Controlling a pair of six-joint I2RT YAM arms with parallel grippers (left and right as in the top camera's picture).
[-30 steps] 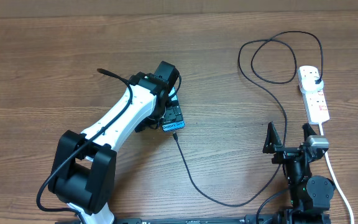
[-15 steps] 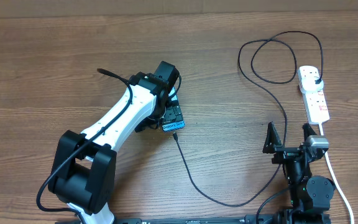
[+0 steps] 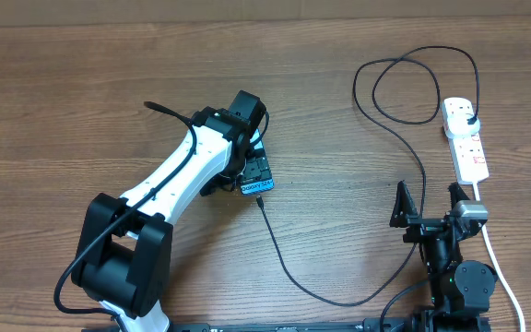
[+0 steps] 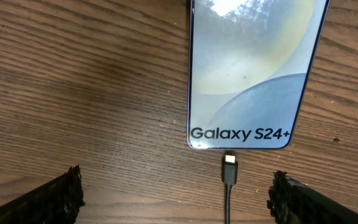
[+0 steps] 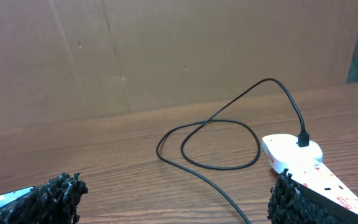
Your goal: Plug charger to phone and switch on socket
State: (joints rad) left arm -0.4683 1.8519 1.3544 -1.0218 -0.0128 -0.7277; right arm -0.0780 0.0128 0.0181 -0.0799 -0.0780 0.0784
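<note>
Around the table's middle: the phone (image 4: 252, 74) is laid flat, screen lit, beneath the left wrist.
connector tip (image 4: 229, 169): lined up just at the phone's lower edge; bare metal is seen, so it is judged not pushed home.
charger (image 3: 289, 272): run in a loose curve toward the front edge, then back in loops toward the far right corner.
plug (image 3: 469, 118): seated in the far outlet of the strip.
socket (image 3: 466, 148): laid near the right edge; whether any switch is on cannot be told.
left gripper (image 4: 176, 193): held over the connector tip, jaws spread wide, nothing grasped.
right gripper (image 5: 173, 199): kept by the front right corner, released and empty, faced toward the socket.
progress: the mains end is judged done; the tip is yet to be pressed into the phone and the switch yet to be flipped.
</note>
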